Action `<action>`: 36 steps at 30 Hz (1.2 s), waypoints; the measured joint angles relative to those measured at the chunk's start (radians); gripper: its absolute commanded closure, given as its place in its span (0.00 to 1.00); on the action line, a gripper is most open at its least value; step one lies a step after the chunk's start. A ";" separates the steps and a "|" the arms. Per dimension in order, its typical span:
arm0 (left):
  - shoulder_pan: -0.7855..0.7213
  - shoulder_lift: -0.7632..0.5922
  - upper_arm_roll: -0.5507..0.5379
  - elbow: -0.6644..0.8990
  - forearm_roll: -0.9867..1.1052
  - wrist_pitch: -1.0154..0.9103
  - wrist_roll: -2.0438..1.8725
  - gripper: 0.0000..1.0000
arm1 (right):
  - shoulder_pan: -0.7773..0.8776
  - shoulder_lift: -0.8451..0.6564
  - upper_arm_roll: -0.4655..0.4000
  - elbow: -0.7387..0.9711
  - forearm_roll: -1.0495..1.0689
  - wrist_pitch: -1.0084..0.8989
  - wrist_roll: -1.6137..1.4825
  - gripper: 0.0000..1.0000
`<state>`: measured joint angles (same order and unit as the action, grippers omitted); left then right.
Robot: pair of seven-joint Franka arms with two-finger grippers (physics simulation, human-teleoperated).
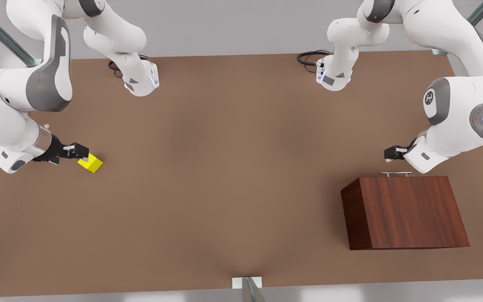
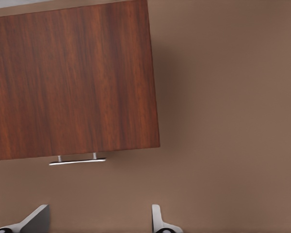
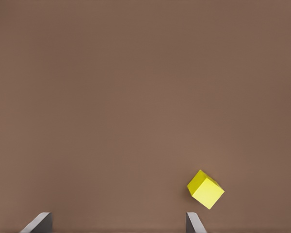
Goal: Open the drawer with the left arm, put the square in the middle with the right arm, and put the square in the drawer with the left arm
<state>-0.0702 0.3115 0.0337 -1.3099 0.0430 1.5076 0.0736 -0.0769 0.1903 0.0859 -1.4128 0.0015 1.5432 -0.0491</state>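
The cabinet [image 1: 409, 212] stands on the front view's right, near the table's near edge, with its drawer pushed fully in; only the thin silver handle [image 1: 397, 173] sticks out from its far face. Nothing of the drawer's inside can be seen, so I cannot say what it holds, though the square is plainly not in it.

The left gripper [image 1: 387, 155] hangs just beyond the handle, a little toward the front view's left of it and not touching. Its claw is spread wide, as the two fingertips [image 2: 157, 218] far apart in the left wrist view show, with the handle [image 2: 77, 160] lying ahead of them. That looks like an approach for a pull: the fingers open so they can close around the bar.

Far across the table [image 1: 233, 167], on the front view's left, the square [image 1: 91, 162] sits on the bare brown top, turned at a slant to the table's edges. The right gripper [image 1: 83, 152] is right beside it, the fingers seeming to meet its far corner. In the right wrist view the claw is wide too, and the square [image 3: 205, 189] lies off toward one fingertip [image 3: 194, 222] rather than between the two. I judge it is not yet gripped.

The middle of the table is where the square must go next.
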 measured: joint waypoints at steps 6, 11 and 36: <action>0.002 -0.119 0.024 -0.231 0.007 0.171 -0.322 0.00 | -0.003 -0.022 -0.003 -0.091 0.001 0.014 -0.205 0.00; -0.006 -0.331 0.067 -0.727 0.009 0.614 -0.684 0.00 | -0.066 -0.103 -0.019 -0.434 0.017 0.271 -0.673 0.00; -0.048 -0.301 0.160 -1.063 -0.175 1.104 -1.060 0.00 | -0.198 0.046 -0.186 -0.905 0.100 0.897 -1.387 0.00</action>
<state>-0.1178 0.0102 0.1937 -2.3730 -0.1319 2.6118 -0.9863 -0.2744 0.2364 -0.0997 -2.3179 0.1013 2.4400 -1.4356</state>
